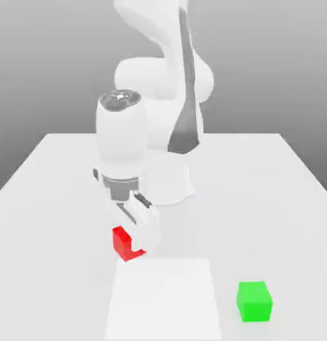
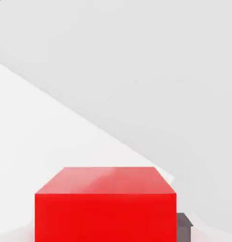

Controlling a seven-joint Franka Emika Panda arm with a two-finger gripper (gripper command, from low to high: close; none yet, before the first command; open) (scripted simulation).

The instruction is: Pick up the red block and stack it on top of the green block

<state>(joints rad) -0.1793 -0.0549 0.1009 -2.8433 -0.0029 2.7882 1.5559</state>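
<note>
The red block (image 1: 124, 243) rests low over the white table, near the middle of the exterior view, and my gripper (image 1: 134, 241) is shut on it, one white finger (image 1: 147, 230) covering its right side. In the hand view the red block (image 2: 106, 204) looms close, with a dark fingertip (image 2: 184, 226) beside it. The green block (image 1: 254, 300) stands alone on the table toward the exterior view's right, nearer the front edge and well apart from the gripper.
A brighter white square patch (image 1: 164, 298) lies on the table (image 1: 52, 200) just in front of the red block. The arm's white base (image 1: 167, 183) stands behind the gripper.
</note>
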